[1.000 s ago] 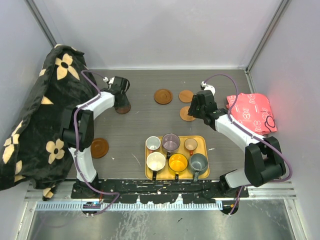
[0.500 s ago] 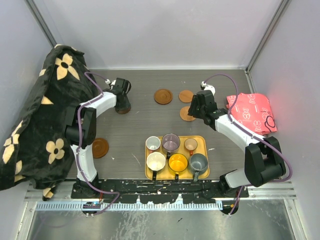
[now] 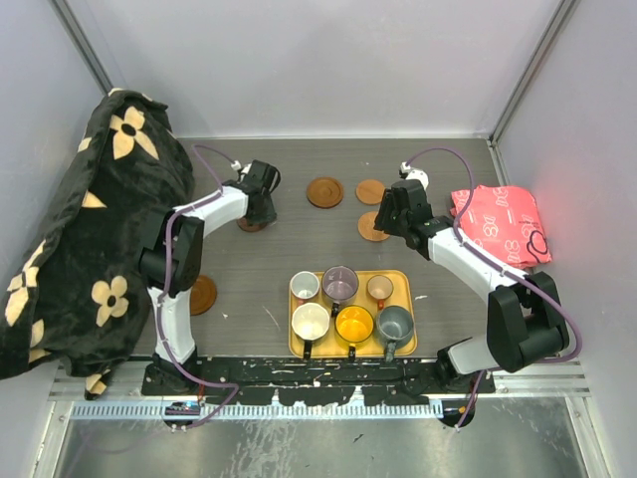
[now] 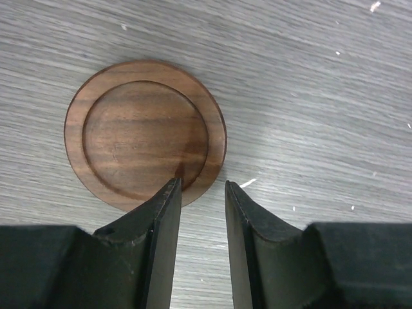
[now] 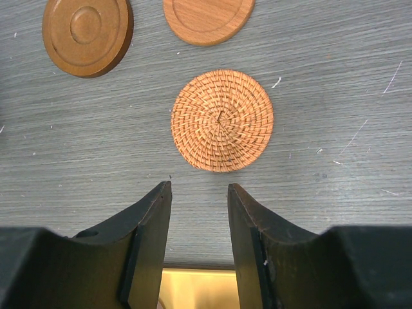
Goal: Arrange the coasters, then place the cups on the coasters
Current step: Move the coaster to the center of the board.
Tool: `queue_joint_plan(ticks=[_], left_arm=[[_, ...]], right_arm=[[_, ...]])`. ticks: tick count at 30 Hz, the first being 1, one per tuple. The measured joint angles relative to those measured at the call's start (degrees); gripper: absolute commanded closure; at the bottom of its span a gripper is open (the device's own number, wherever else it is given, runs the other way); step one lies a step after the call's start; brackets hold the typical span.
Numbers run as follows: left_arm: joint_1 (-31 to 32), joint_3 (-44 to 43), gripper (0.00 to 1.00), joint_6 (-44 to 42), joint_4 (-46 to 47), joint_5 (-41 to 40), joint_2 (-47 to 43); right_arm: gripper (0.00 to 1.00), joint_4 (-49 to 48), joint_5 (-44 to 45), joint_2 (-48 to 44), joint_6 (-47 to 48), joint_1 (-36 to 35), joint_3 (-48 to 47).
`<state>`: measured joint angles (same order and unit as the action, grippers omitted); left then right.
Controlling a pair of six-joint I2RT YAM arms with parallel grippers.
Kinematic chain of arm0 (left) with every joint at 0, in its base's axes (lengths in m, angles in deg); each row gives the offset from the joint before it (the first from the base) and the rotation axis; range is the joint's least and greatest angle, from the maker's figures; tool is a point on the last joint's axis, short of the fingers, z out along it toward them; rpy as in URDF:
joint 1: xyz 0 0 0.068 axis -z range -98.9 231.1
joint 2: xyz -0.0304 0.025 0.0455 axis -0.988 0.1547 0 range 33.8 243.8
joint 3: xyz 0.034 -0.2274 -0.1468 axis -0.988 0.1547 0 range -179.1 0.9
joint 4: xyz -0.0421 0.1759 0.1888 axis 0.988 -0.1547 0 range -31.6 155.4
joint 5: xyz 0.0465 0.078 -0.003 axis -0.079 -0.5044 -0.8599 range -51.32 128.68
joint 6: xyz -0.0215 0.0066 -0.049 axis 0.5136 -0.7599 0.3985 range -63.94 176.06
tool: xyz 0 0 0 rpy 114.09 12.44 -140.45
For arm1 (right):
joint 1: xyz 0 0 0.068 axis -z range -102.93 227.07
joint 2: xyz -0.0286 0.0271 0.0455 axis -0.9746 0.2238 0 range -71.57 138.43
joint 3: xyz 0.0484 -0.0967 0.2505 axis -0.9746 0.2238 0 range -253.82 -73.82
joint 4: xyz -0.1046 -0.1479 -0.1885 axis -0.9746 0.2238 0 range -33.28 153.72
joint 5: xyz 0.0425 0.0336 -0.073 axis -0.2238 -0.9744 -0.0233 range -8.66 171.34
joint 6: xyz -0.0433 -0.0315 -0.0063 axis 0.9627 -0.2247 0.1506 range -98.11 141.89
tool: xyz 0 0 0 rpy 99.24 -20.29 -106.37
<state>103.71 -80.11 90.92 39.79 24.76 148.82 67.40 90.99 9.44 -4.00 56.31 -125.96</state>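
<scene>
A dark walnut coaster (image 4: 145, 134) with a raised rim lies flat on the table. My left gripper (image 4: 201, 183) hovers at its near edge, jaws narrowly open and empty, with the left fingertip over the rim. In the top view this coaster (image 3: 249, 227) peeks out beside the left gripper (image 3: 259, 214). My right gripper (image 5: 199, 185) is open and empty just short of a woven coaster (image 5: 222, 120). Behind it lie a ringed brown coaster (image 5: 87, 35) and a light coaster (image 5: 207, 19). Another coaster (image 3: 202, 296) lies by the left arm. Several cups, among them a white one (image 3: 305, 286) and an orange-yellow one (image 3: 354, 324), stand on the yellow tray (image 3: 406, 289).
A black floral cloth (image 3: 90, 229) is heaped along the left side. A red patterned cloth (image 3: 498, 224) lies at the right, beside the right arm. The tray's edge (image 5: 199, 290) shows just under the right fingers. Walls close in the table on three sides.
My left gripper has swung to the right along the table, and the dark coaster under it sits slightly further right. The right arm has not moved.
</scene>
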Motion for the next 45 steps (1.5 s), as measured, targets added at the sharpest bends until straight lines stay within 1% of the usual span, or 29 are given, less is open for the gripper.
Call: queue_joint_plan(ticks=[6, 15, 19, 33, 45], left_arm=[[3.3, -1.1, 0.66, 0.1, -0.4, 0.3, 0.7], [10.6, -8.6, 0.65, 0.2, -1.7, 1.6, 5.7], [12.8, -11.3, 0.65, 0.3, -2.0, 2.6, 7.4], [16.8, -17.2, 0.65, 0.7, -2.6, 5.3, 11.2], [18.4, -22.5, 0.65, 0.8, -2.7, 7.8, 14.6]], right_arm=[[0.54, 0.0, 0.0, 0.0, 0.0, 0.0, 0.0], [0.54, 0.0, 0.3, -0.2, 0.0, 0.0, 0.0], [0.54, 0.1, 0.9, -1.1, 0.0, 0.0, 0.2], [0.54, 0.0, 4.1, -2.3, -0.2, 0.3, 0.6], [0.54, 0.0, 4.7, -2.4, -0.6, 0.7, 0.6]])
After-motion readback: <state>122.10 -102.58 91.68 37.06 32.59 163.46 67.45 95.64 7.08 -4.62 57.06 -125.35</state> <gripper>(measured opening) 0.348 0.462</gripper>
